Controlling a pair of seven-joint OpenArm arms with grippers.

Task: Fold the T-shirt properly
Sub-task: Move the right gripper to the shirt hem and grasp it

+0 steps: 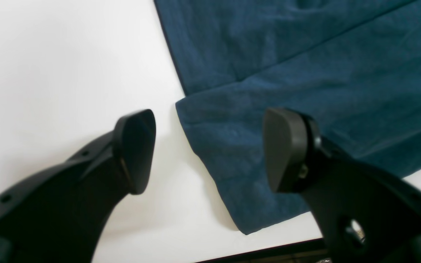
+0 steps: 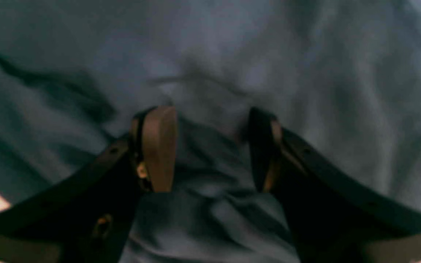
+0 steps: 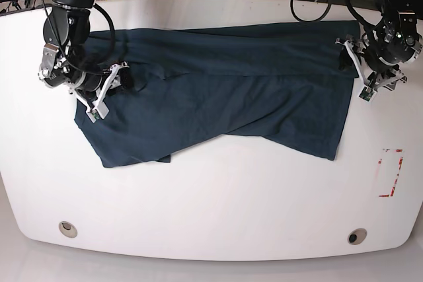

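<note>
T-shirt (image 3: 218, 90) lies spread on table (image 3: 218, 203); right gripper (image 2: 212, 149) is closing above a fold (blurred), left gripper (image 1: 210, 149) gapes beside its corner.

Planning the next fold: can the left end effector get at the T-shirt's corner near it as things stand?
Probably yes. The left end effector hangs open over the T-shirt with one finger above bare table and the other over cloth, the edge between them, nothing blocking.

Matt cloth T-shirt (image 3: 218, 90), smooth table (image 3: 218, 209)
</note>
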